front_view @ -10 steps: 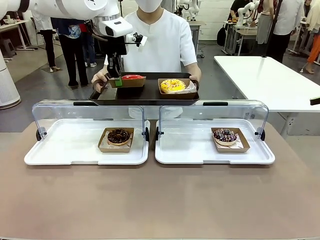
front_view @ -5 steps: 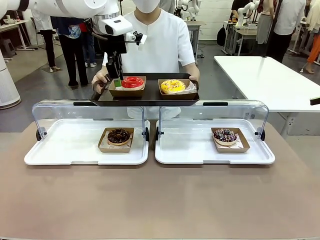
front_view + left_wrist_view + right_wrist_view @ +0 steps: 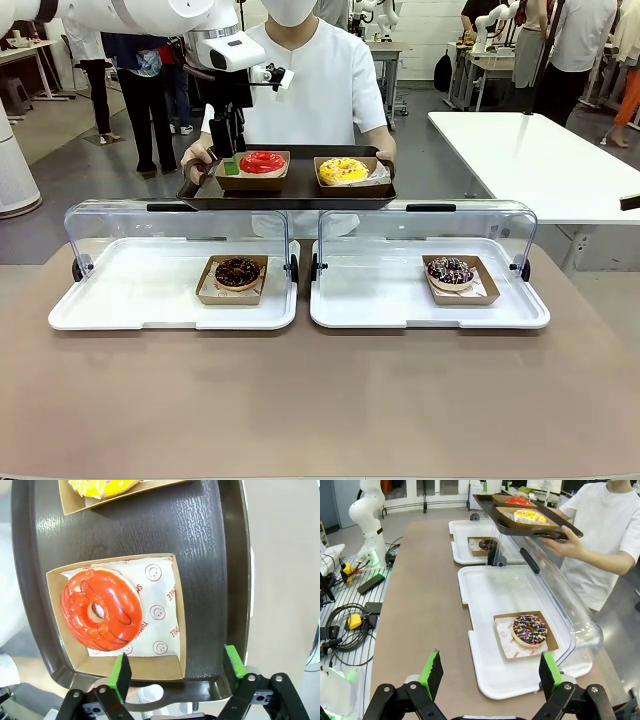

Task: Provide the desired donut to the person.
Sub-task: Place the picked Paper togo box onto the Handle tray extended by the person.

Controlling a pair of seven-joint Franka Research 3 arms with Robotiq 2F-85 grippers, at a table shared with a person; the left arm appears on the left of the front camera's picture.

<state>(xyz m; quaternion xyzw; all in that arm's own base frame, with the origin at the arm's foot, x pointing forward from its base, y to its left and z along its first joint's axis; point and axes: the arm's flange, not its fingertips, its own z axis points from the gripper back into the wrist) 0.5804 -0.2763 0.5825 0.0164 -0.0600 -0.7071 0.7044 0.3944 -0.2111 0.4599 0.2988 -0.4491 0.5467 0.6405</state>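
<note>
In the front view the left gripper (image 3: 226,150) hangs over the tray's (image 3: 290,196) left end, and its fingertips show at the left edge of the red donut's box. The person's hands are visible gripping the tray ends. The raised clear lids (image 3: 180,225) blur the person's lower body behind them. In the left wrist view the yellow donut (image 3: 102,486) is cut by the top edge, and its box with it. The red donut (image 3: 101,609) covers much of its paper liner. In the right wrist view the person (image 3: 605,525) is cut off at the right and top edges, and the chocolate donut (image 3: 486,544) sits partly behind a lid hinge.
</note>
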